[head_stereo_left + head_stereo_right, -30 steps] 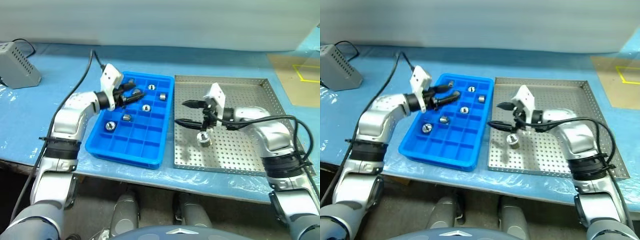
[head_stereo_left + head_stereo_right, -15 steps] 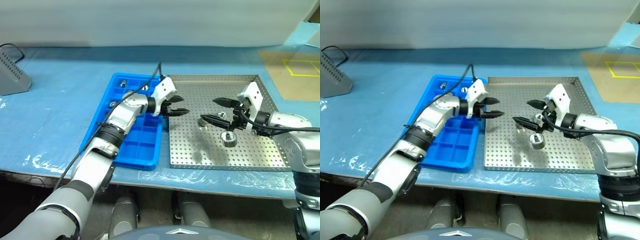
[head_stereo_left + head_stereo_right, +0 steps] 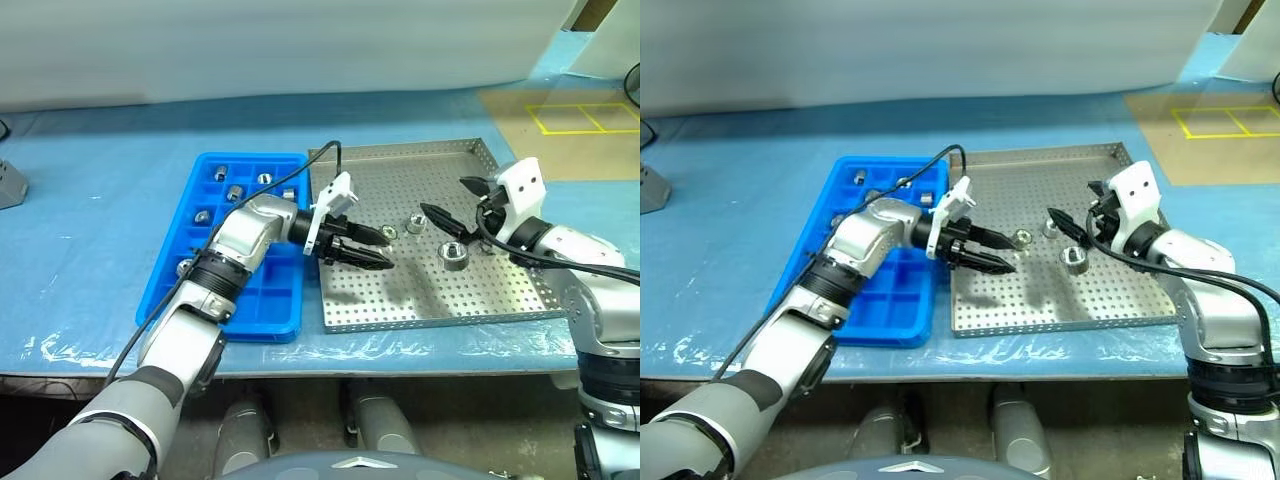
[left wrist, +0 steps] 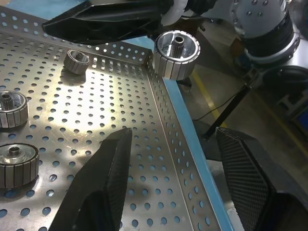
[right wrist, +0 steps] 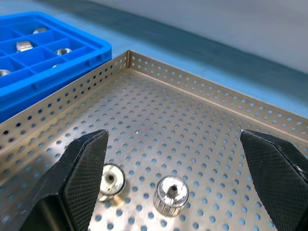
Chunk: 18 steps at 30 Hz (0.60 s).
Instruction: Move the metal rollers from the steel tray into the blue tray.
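On the blue table:
Steel tray (image 3: 440,290): just right of the blue tray (image 3: 165,290).
Metal rollers (image 3: 455,254): three loose on the steel tray floor; several more lie in the blue tray compartments.
Left gripper (image 3: 370,248): over the steel tray's left part, fingers apart, holding nothing.
Right gripper (image 3: 455,203): above the rollers, fingers spread wide, empty.

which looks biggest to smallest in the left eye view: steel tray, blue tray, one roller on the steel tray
1. steel tray, widest footprint
2. blue tray, narrower
3. metal roller, tiny next to either tray

All sit on one table at similar range, so the order is safe.
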Motion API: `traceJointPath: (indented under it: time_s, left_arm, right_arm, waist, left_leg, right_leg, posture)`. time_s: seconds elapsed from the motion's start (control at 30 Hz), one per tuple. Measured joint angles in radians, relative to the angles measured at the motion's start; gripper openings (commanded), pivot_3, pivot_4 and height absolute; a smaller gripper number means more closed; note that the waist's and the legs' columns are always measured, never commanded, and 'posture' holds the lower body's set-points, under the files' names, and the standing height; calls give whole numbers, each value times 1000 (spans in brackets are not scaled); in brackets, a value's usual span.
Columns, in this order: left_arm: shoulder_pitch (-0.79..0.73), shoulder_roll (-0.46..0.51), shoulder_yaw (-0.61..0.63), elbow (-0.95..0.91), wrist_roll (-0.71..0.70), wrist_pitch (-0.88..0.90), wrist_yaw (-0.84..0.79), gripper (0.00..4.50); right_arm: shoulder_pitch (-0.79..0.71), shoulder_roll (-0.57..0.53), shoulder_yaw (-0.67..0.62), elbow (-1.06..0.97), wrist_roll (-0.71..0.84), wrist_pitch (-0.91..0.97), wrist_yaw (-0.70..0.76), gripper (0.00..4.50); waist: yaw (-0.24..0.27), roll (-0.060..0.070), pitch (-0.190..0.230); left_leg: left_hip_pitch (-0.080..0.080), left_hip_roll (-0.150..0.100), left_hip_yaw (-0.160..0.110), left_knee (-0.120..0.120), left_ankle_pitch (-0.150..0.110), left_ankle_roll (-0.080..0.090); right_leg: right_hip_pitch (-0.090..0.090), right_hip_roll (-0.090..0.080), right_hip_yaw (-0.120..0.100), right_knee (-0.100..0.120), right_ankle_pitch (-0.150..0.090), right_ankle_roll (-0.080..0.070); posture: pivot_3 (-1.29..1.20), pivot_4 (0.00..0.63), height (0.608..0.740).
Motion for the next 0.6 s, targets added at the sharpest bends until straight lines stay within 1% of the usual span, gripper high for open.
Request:
traceJointPath:
  time_s: [0.1,0.23,0.4,0.47,0.6]
  left_arm:
    - [-7,-38,47,17,-32,56,55,2977]
    - [-55,-115,177,74,-127,205,173,2977]
    - [-65,-138,284,102,-222,338,250,2977]
    - [-64,-134,306,96,-249,373,256,2977]
    - [-34,-135,277,65,-257,411,259,2977]
  right_arm:
    - [-61,39,26,35,-22,-36,-24,4500]
    - [-135,69,79,55,-67,-91,-44,4500]
    - [-155,80,95,56,-73,-101,-30,4500]
    - [-155,80,105,60,-79,-104,-23,4500]
    - [-157,88,109,69,-89,-115,-18,4500]
  waist:
    - [-6,0,0]
    - [-11,0,0]
    - [-11,0,0]
    - [-11,0,0]
    - [-10,0,0]
  left_leg:
    - [-3,0,0,2,-1,2]
    - [-4,0,0,3,-2,4]
    - [-4,0,0,3,-2,4]
    - [-4,0,0,3,-2,4]
    - [-4,0,0,3,-3,4]
  right_leg:
    - [0,0,0,-1,0,0]
    - [-1,0,-1,-1,0,0]
    - [-1,0,-1,-2,0,0]
    - [-1,0,-1,-2,0,0]
    - [0,-1,-1,-2,0,0]
  posture:
    - [-524,150,740]
    - [-516,150,740]
    - [-511,150,740]
    - [-511,150,740]
    - [-515,150,740]
